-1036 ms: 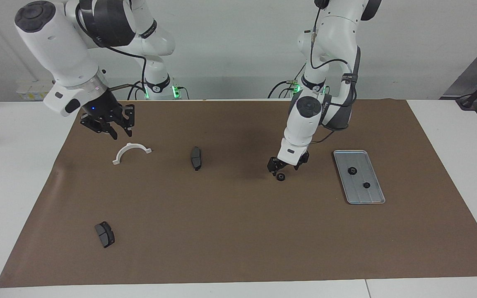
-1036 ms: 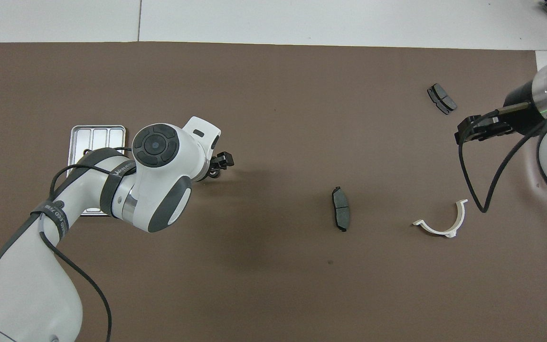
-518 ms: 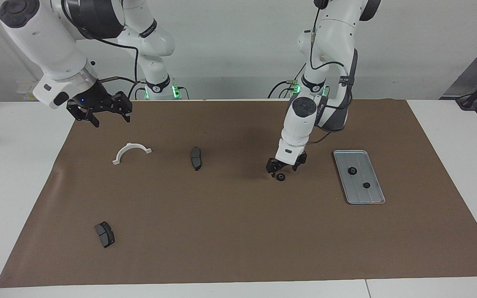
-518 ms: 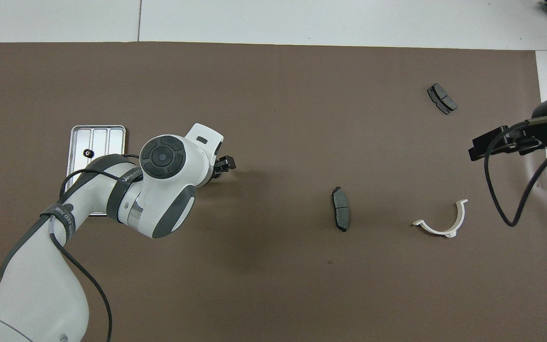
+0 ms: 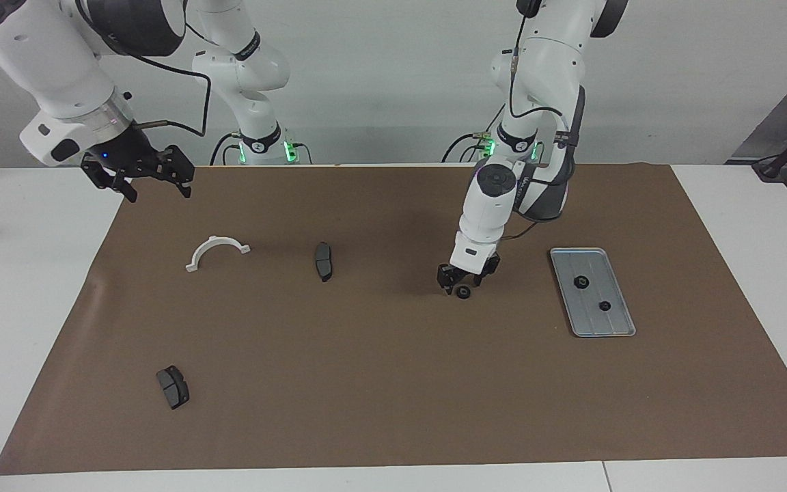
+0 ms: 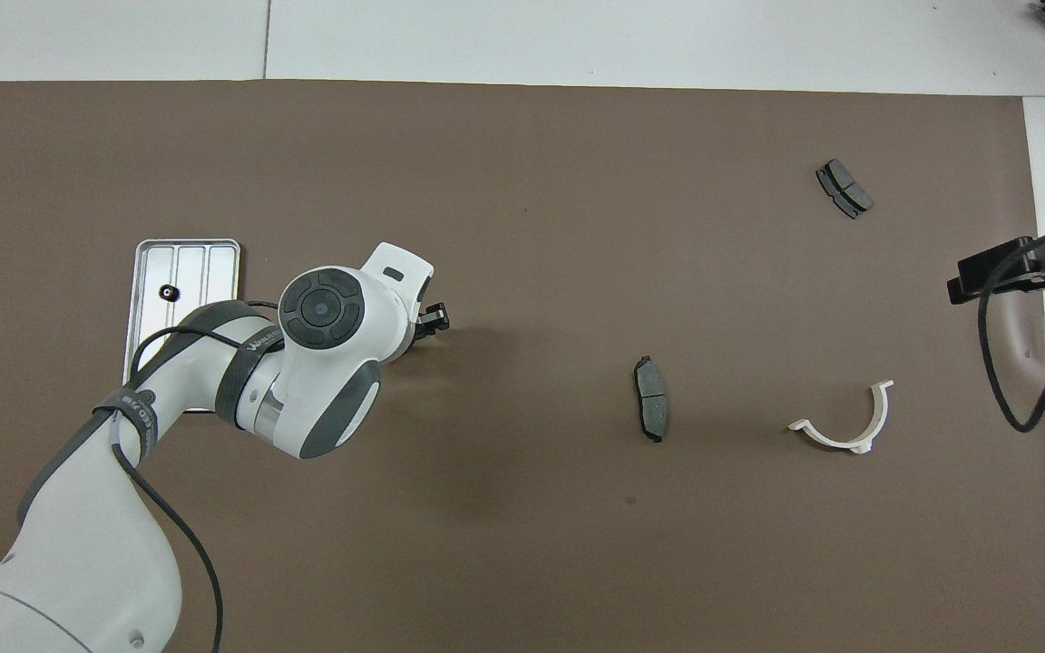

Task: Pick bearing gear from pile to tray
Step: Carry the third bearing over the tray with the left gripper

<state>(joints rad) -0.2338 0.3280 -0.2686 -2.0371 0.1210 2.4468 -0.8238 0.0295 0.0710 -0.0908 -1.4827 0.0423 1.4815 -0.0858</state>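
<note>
A small black gear (image 5: 463, 292) lies on the brown mat (image 5: 393, 383). My left gripper (image 5: 462, 283) is down at it, open, with a finger on either side of the gear. In the overhead view the left arm hides this gear, and only the left gripper's tip (image 6: 433, 318) shows. The silver tray (image 5: 615, 326) lies beside it toward the left arm's end and holds two black gears (image 5: 581, 281) (image 5: 604, 305). One of them (image 6: 167, 292) shows on the tray (image 6: 214, 258) from overhead. My right gripper (image 5: 156, 190) is open, empty and raised over the mat's edge.
A white half-ring bracket (image 5: 217, 249) and a dark brake pad (image 5: 324, 260) lie mid-mat toward the right arm's end. A second brake pad (image 5: 173, 387) lies farther from the robots. White table (image 5: 24, 307) surrounds the mat.
My right gripper has risen and drawn away from over the bracket toward the mat's edge. My left gripper has sunk slightly around the gear.
</note>
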